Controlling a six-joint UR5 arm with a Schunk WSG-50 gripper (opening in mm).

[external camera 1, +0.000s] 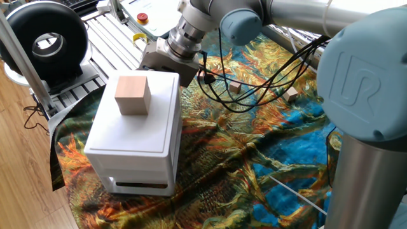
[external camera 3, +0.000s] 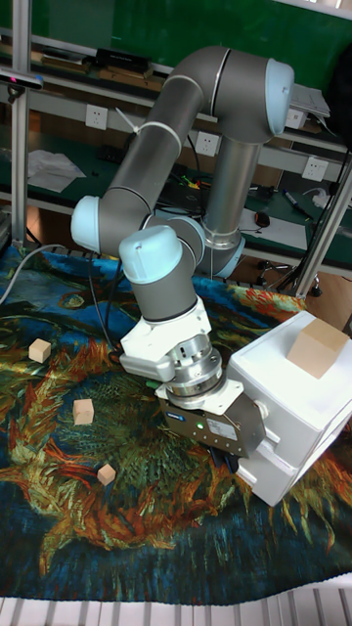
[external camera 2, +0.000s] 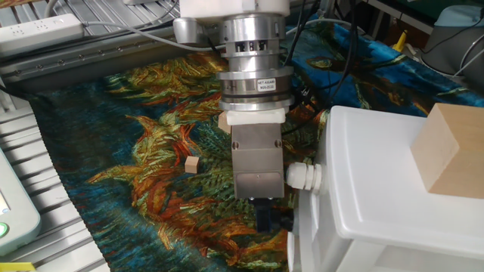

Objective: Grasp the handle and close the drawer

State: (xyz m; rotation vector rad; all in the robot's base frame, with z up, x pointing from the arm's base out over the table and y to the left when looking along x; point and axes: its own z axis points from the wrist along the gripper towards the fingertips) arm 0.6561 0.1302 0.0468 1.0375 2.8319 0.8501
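A white cabinet [external camera 1: 137, 133] stands on the patterned cloth with a tan wooden cube [external camera 1: 133, 94] on top. Its drawer [external camera 2: 299, 243] is on the side away from the first fixed view, low on the cabinet's left face in the other fixed view, pushed almost flush. My gripper [external camera 2: 271, 217] points down right against that face, its black fingers together. The handle is hidden between them, and the gripper looks shut on it. In the tall view the gripper body [external camera 3: 220, 423] touches the cabinet's [external camera 3: 293, 411] lower left corner.
Small wooden blocks lie loose on the cloth [external camera 3: 39, 349] [external camera 3: 83, 411] [external camera 3: 106, 474] [external camera 2: 192, 164]. Black cables [external camera 1: 254, 83] trail from the wrist across the cloth. A black ring-shaped device [external camera 1: 46, 41] and metal rails sit beyond the cloth's edge.
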